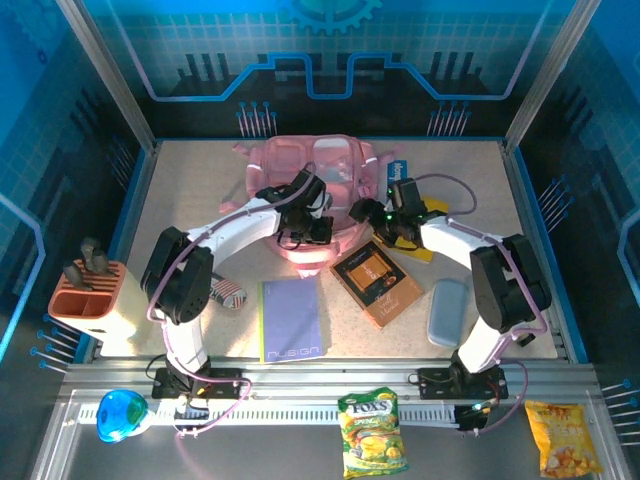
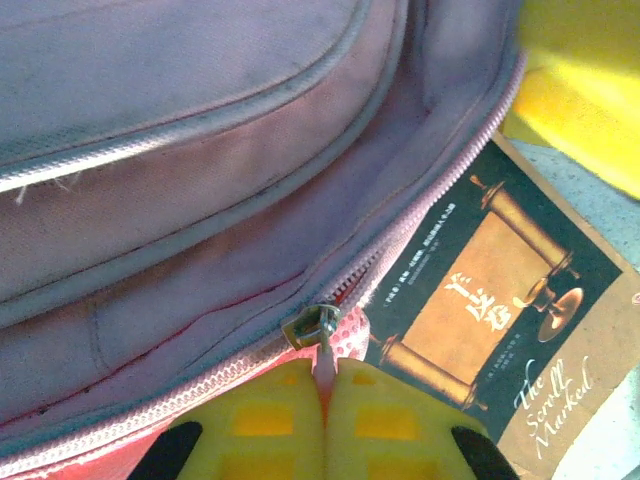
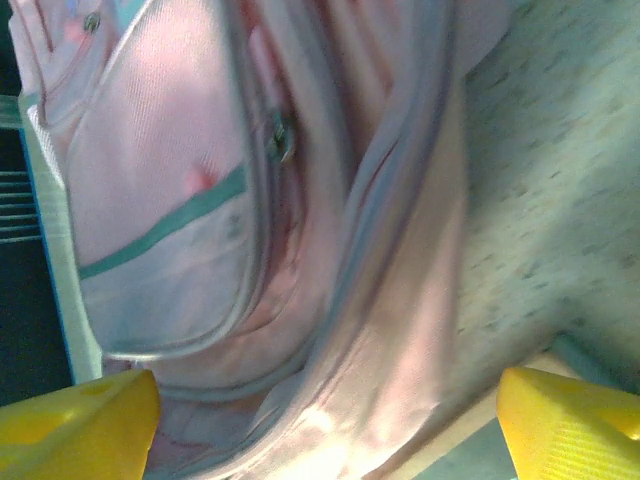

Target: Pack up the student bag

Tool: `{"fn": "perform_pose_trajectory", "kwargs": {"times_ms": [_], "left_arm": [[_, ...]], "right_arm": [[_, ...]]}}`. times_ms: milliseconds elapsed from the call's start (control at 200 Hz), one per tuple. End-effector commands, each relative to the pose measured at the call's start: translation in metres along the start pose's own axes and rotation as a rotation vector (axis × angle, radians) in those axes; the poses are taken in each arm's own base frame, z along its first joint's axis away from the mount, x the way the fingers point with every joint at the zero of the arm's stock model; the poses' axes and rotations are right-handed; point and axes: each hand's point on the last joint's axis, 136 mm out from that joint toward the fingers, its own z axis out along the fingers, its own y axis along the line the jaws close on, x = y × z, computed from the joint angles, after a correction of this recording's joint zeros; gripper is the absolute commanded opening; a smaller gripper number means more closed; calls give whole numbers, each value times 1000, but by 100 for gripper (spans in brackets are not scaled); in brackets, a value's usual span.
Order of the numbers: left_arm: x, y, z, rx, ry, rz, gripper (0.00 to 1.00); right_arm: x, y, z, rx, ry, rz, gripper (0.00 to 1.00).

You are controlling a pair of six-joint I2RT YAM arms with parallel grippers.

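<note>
Early: bag (image 1: 310, 175) far centre, your left hand (image 2: 325, 400) clamped on its zip pull (image 2: 312, 328), right hand (image 3: 325, 420) wide open beside it; book (image 1: 377, 280), notebook (image 1: 291, 318), case (image 1: 447, 311) lie unpacked on the surface (image 1: 200, 190)

One backpack (image 1: 315, 170), one book (image 1: 377, 281), one notebook (image 1: 291, 318) — two snack bags (image 1: 372, 432), one grey case (image 1: 447, 311).

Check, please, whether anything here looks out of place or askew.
The brown book lies skewed beside the student bag, while the purple notebook sits square; a green snack packet lies off the table on the front ledge.
</note>
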Motion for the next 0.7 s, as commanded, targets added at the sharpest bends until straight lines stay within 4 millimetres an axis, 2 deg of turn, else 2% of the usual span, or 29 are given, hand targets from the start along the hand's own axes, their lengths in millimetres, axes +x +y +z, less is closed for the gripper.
{"fn": "perform_pose_trajectory", "kwargs": {"times_ms": [0,65,385,545,695], "left_arm": [[-2,-15,-1,55,22,31,0],[-1,-18,0,60,24,36,0],[5,-16,4,50,42,34,0],[9,-9,-3,11,48,58,0],[17,15,-17,-71,57,90,0]], "right_arm": [[13,4,13,-8,27,79,88],[17,4,21,1,44,102,86],[25,-6,39,51,78,133,62],[17,-13,36,94,41,99,37],[3,-15,28,130,-5,58,20]]}}
